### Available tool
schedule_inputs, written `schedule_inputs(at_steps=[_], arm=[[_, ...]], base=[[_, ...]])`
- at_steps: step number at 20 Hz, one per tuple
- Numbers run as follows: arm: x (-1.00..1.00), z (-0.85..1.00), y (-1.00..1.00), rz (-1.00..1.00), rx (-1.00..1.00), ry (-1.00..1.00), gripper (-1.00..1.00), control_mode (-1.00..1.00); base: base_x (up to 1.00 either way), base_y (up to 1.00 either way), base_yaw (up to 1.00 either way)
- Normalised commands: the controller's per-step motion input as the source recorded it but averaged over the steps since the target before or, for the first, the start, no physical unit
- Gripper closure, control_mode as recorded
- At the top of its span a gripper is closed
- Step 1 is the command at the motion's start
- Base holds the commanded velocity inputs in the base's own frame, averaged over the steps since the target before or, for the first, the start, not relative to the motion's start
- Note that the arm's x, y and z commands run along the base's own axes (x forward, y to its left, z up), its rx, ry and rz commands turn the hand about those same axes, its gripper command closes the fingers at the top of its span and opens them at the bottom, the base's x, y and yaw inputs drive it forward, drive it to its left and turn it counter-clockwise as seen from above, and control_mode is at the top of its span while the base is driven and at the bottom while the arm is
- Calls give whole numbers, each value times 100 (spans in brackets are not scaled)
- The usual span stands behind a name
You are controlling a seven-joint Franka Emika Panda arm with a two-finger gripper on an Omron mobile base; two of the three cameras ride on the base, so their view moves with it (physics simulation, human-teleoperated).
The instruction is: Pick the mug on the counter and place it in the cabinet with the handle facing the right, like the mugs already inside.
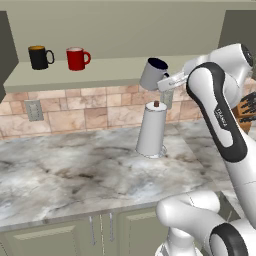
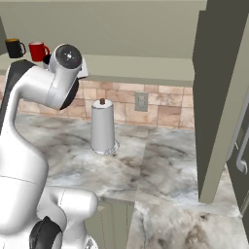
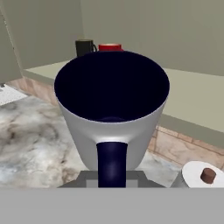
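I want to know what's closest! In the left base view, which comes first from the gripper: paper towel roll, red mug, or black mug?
1. Paper towel roll, just below the gripper holding the grey mug.
2. Red mug, left on the cabinet shelf.
3. Black mug, farthest left.

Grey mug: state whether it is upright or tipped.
Tipped. The grey mug, held by the gripper at shelf height, leans with its dark mouth angled up and sideways.

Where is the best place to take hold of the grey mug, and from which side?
At its dark handle, coming from the handle side. The mug is tilted in the air with its open mouth up and away, so the loop faces the hand and gives two flat sides.
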Motion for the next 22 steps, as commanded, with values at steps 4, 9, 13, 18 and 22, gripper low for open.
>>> schedule_inputs(at_steps=[4, 9, 13, 18, 22], arm=[[20, 11, 0, 0, 1, 0, 100, -100], [37, 0, 0, 0, 1, 0, 100, -100], [43, 0, 0, 0, 0, 0, 100, -100], [41, 0, 0, 0, 1, 0, 100, -100], [42, 0, 0, 0, 0, 1, 100, -100]], base=[[0, 0, 0], [0, 0, 0], [0, 0, 0], [0, 0, 0], [0, 0, 0]])
